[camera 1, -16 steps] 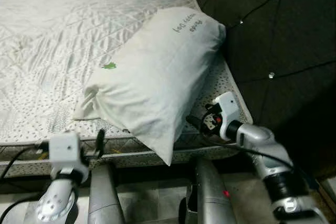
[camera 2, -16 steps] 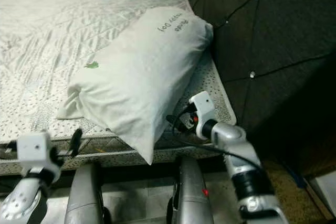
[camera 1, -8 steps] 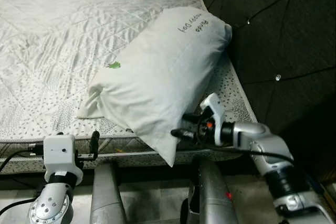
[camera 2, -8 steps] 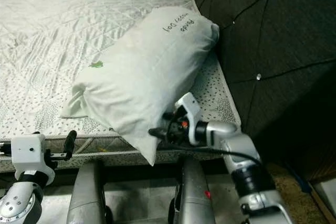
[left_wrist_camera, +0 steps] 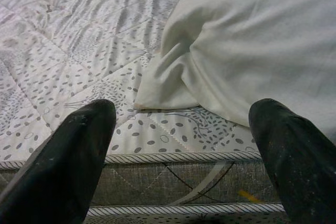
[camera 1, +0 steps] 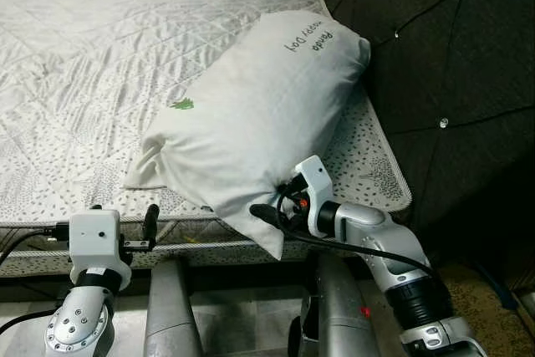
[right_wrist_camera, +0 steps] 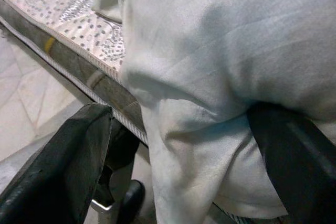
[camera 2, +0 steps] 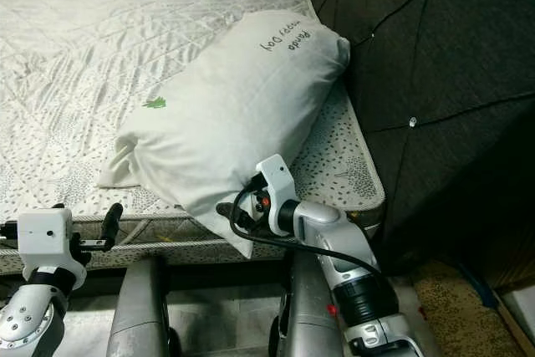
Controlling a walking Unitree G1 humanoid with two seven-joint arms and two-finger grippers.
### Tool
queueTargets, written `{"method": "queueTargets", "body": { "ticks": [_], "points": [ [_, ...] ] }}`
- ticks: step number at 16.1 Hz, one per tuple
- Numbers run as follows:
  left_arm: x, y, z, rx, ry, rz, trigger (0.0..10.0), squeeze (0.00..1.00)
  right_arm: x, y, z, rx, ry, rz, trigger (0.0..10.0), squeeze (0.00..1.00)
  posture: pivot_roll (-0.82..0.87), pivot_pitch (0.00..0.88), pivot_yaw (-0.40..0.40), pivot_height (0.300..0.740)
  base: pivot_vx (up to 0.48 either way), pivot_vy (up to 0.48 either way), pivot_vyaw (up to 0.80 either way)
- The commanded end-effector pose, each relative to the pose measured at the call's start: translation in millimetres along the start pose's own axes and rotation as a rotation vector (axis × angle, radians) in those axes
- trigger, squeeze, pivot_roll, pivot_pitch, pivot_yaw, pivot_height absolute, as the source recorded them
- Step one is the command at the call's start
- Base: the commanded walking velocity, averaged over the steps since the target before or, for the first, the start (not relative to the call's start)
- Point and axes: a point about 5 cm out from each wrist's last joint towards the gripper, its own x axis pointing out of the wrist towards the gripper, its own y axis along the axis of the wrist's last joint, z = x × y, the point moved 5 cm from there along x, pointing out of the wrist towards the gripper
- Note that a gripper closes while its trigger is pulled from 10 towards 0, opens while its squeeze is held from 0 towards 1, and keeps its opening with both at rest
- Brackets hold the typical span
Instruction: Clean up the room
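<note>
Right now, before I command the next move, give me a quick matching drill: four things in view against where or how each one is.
Things:
1. pillow
2. right end effector
3. left end effector
4. headboard

States:
A. dark, tufted, with shiny buttons, to the robot's right of the mattress
B. open, held off the mattress edge, apart from the pillow
C. lying on the mattress, one corner hanging over the edge
D. open, fingers around the pillow's overhanging corner

Pairs: 1-C, 2-D, 3-B, 4-A
</note>
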Motion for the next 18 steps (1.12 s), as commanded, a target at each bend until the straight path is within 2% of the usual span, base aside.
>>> {"method": "queueTargets", "body": {
  "ticks": [1, 2, 4, 6, 8, 10, 11, 13, 18],
  "points": [
    [-2.0, 2.0, -0.5, 0.001, 0.002, 0.001, 10.0, 0.00, -5.8, -6.6, 9.0, -0.012, -0.032, -0.030, 10.0, 0.00, 0.14, 0.085, -0.023, 0.533, 0.000, 0.000, 0.00],
    [-2.6, 1.4, -0.1, 0.001, 0.002, -0.002, 10.0, 0.00, -11.9, -9.2, 13.3, -0.025, -0.021, -0.047, 10.0, 0.00, 0.14, 0.086, -0.024, 0.533, 0.000, 0.000, 0.00],
    [-2.4, -0.2, -0.3, 0.001, 0.001, -0.005, 10.0, 0.00, -26.9, -12.2, 11.8, -0.054, 0.086, -0.084, 10.0, 0.00, 0.13, 0.085, -0.027, 0.533, 0.000, 0.000, 0.00],
    [-1.6, 0.0, 0.8, 0.001, -0.003, -0.006, 10.0, 0.00, -49.1, -13.7, 15.8, -0.068, 0.183, -0.127, 10.0, 0.00, 0.13, 0.084, -0.027, 0.533, 0.000, 0.000, 0.00],
    [-0.8, -1.0, 2.5, 0.001, -0.009, -0.009, 10.0, 0.00, -62.1, -16.4, 24.0, -0.114, 0.214, -0.170, 10.0, 0.00, 0.13, 0.084, -0.028, 0.533, 0.000, 0.000, 0.00],
    [-0.4, -1.4, 3.8, -0.001, -0.013, -0.010, 10.0, 0.00, -61.1, -13.7, 28.8, -0.122, 0.191, -0.165, 10.0, 0.00, 0.12, 0.085, -0.027, 0.533, 0.000, 0.000, 0.00],
    [0.0, -2.1, 4.5, 0.001, -0.016, -0.014, 10.0, 0.00, -52.8, -12.3, 32.7, -0.114, 0.135, -0.155, 10.0, 0.00, 0.13, 0.085, -0.027, 0.533, 0.000, 0.000, 0.00],
    [0.2, -1.2, 5.1, -0.001, -0.016, -0.012, 10.0, 0.00, -42.0, -2.8, 31.1, -0.064, 0.082, -0.089, 10.0, 0.00, 0.13, 0.086, -0.026, 0.533, 0.000, 0.000, 0.00],
    [1.4, 0.0, 8.8, -0.013, -0.023, -0.009, 10.0, 0.00, -25.7, 5.9, 27.2, -0.008, -0.047, -0.020, 10.0, 0.00, 0.12, 0.086, -0.029, 0.533, 0.000, 0.000, 0.00]
  ]
}}
